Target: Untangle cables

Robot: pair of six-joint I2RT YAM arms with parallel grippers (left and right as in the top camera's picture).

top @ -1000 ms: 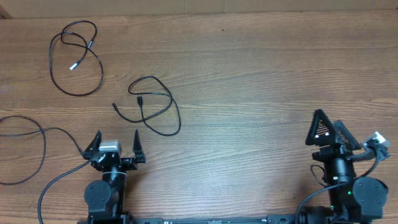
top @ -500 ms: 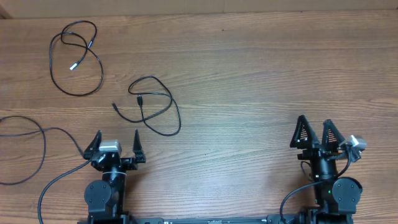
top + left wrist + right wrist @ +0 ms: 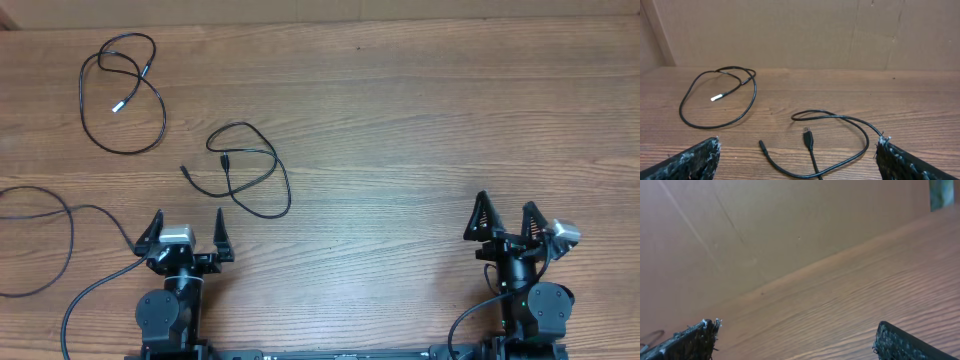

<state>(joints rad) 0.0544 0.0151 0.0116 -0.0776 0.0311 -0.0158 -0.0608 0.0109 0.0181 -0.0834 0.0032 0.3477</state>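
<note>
A wooden table (image 3: pixel 400 120) is lying under and ahead of the left fingers (image 3: pixel 690 162) and the right fingers (image 3: pixel 905 345), its grain running crosswise. A brown cardboard wall (image 3: pixel 790 30) is standing along its far edge, well beyond both pairs of fingers.

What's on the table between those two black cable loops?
Nothing; the overhead view shows only bare wooden table between the far cable and the nearer cable.

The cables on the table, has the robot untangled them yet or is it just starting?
Done, it seems: the silver-tipped cable and the nearer cable lie apart, not touching each other. In hand: nothing; the left gripper and right gripper are both open and empty, touching neither cable. Left: each cable loops across itself, so straightening may remain.
</note>
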